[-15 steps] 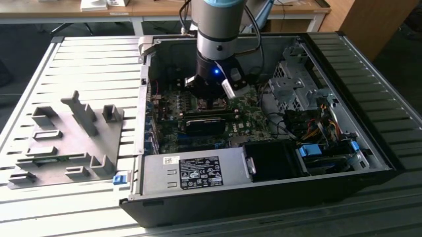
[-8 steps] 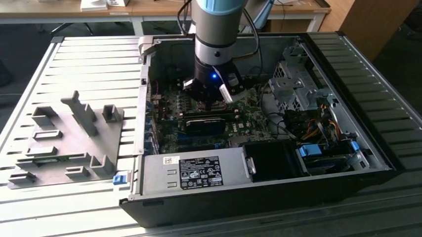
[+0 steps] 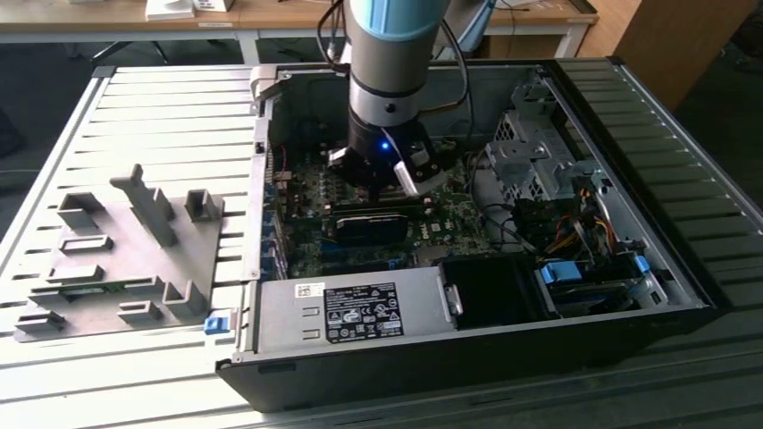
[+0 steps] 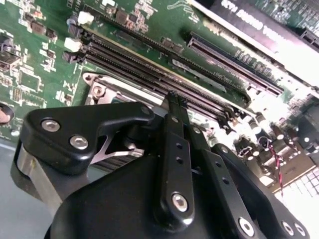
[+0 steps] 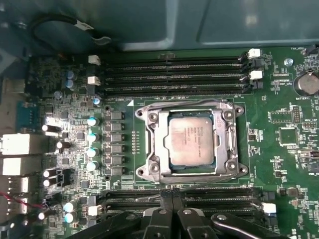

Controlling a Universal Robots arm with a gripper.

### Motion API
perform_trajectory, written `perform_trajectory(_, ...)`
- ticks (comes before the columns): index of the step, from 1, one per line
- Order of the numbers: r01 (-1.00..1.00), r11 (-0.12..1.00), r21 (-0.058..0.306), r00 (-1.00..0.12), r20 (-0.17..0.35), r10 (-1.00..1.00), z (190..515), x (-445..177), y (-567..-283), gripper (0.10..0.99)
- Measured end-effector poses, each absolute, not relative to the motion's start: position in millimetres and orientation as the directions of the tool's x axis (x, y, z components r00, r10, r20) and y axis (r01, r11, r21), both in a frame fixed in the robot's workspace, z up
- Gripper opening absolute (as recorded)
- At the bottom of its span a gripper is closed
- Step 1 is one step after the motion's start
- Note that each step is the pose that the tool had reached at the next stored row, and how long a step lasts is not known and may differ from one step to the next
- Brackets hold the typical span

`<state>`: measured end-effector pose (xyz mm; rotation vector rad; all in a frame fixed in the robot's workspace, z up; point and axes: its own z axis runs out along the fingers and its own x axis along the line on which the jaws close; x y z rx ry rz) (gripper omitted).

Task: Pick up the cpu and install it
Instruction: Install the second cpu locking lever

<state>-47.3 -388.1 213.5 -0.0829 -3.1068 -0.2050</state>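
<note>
I can't make out any print. The white label (image 3: pixel 361 313) on the grey box nearest the exterior camera carries lines too small to tell. The cpu (image 5: pixel 191 140) bears faint marking, unreadable too.

silvery square cpu (image 5: pixel 192 141), flat (seated) within its socket frame (image 5: pixel 154 144)

The cpu (image 5: pixel 191 141) lies flat inside the socket frame (image 5: pixel 192 145) on the green motherboard (image 5: pixel 279 114), silvery top up. Memory slots (image 5: pixel 172 74) run across at the socket's 12 o'clock, more at its 6 o'clock. The claw (image 5: pixel 172 196) sits there, fingertips pressed together, holding nothing.
</note>
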Motion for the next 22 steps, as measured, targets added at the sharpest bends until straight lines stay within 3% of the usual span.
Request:
perform_trajectory(15, 0.054, 0.976, 0.21, -0.998, 0.027, 0.049, 209, -63, -395, 0.106)
perform_trajectory(22, 0.053, 0.974, 0.22, -0.999, 0.024, 0.049, 204, -65, -395, 0.106)
